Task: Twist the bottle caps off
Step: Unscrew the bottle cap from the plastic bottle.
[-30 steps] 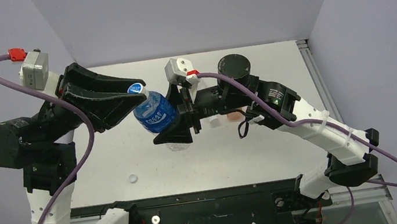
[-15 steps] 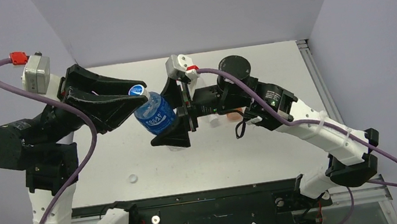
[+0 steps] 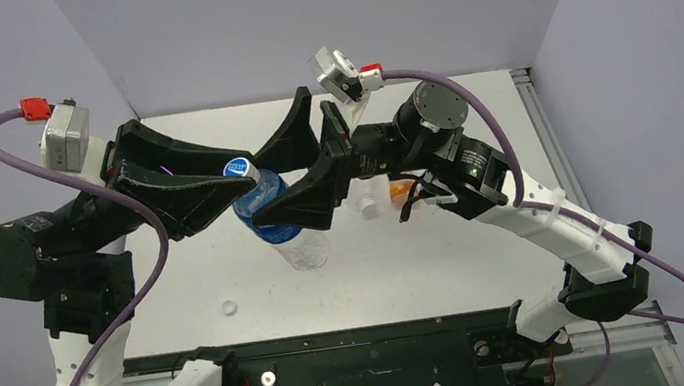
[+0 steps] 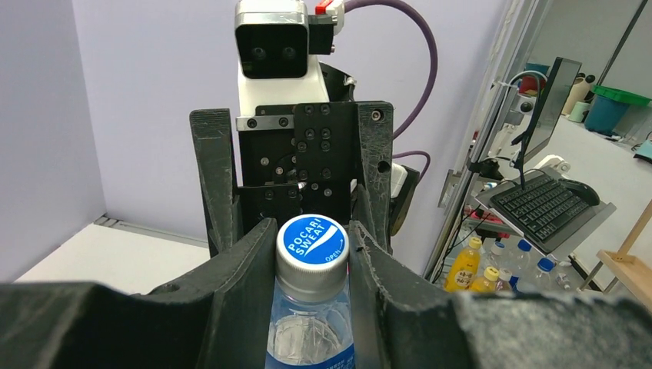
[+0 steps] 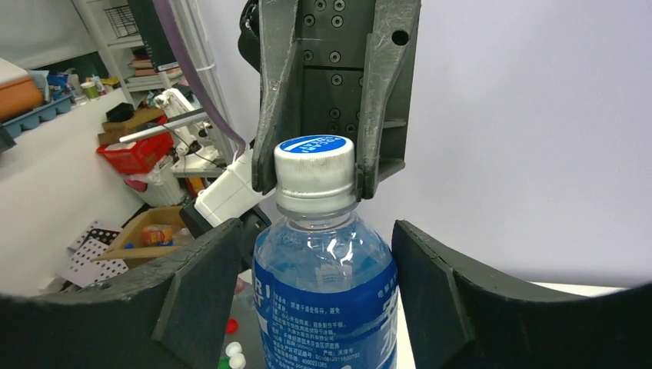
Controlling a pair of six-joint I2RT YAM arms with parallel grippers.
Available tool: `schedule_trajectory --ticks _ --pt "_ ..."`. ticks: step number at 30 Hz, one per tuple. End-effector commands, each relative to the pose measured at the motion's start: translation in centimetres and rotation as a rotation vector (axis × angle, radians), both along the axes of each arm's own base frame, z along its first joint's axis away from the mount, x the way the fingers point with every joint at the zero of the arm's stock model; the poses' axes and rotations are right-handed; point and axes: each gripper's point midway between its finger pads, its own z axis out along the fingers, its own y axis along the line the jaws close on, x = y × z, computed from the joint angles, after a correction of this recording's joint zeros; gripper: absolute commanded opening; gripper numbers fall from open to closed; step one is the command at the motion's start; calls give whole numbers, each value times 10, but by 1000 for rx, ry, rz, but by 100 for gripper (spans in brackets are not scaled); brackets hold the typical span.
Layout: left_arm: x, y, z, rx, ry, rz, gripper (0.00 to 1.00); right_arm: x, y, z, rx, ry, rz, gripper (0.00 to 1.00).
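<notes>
Left: left gripper (image 3: 233, 175), fingers pinched tight on blue-topped cap (image 4: 311, 244), 1 finger on each side of ridged rim. Below, toward near edge of table (image 3: 448, 259): 1 loose white cap (image 3: 228, 308). Centre: blue-labelled bottle (image 5: 327, 300), tilted over mid-table, blue-topped cap seated on its neck. Right: right gripper (image 3: 265, 192), 2 fingers spread wide, flanking bottle body; contact not discernible.

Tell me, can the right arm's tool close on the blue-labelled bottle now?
Probably yes. The right tool straddles the bottle with a visible gap on one side only, and the left tool holds only the cap.
</notes>
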Motion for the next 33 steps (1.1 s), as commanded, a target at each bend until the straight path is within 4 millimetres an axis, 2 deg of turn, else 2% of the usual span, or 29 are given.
schedule_trajectory --ticks 1,5,11,12,13,15,16,20,21,22,23,25,27,29,32,33 --pt "-8 2 6 -12 -38 -2 0 -5 -2 12 30 -7 45 68" --pt "-9 2 7 -14 -41 -3 0 -9 0 1 18 6 83 80" --pt "-7 2 6 -17 -40 0 0 -15 1 3 25 -3 122 82" --pt "-7 2 6 -17 -39 1 0 -15 2 2 23 -5 120 79" --pt "-7 2 6 -17 -42 3 0 -14 3 4 25 -6 118 76" --pt "-6 2 5 -16 -40 4 0 -12 6 4 16 -1 116 61" --pt "-6 2 5 -17 -40 4 0 -11 8 2 3 6 115 48" --pt "-4 2 6 -22 -36 12 0 -10 14 -8 -38 20 116 22" --pt "-4 2 6 -23 -30 14 4 -9 15 -9 -44 22 115 18" --pt "-3 3 7 -31 -23 21 16 -9 16 -10 -50 25 113 13" --pt "-2 3 8 -33 -11 26 50 -8 16 -11 -52 27 111 12" --pt "1 4 8 -42 13 39 85 -8 16 -11 -56 28 111 10" --pt "1 4 9 -44 16 42 92 -7 15 -10 -58 26 111 9" --pt "0 4 9 -39 14 35 93 -7 14 -11 -65 22 108 9" --pt "-5 3 7 -19 5 9 88 -6 12 -11 -72 23 106 8" --pt "-6 2 6 -14 4 3 82 -5 11 -11 -74 22 105 8"
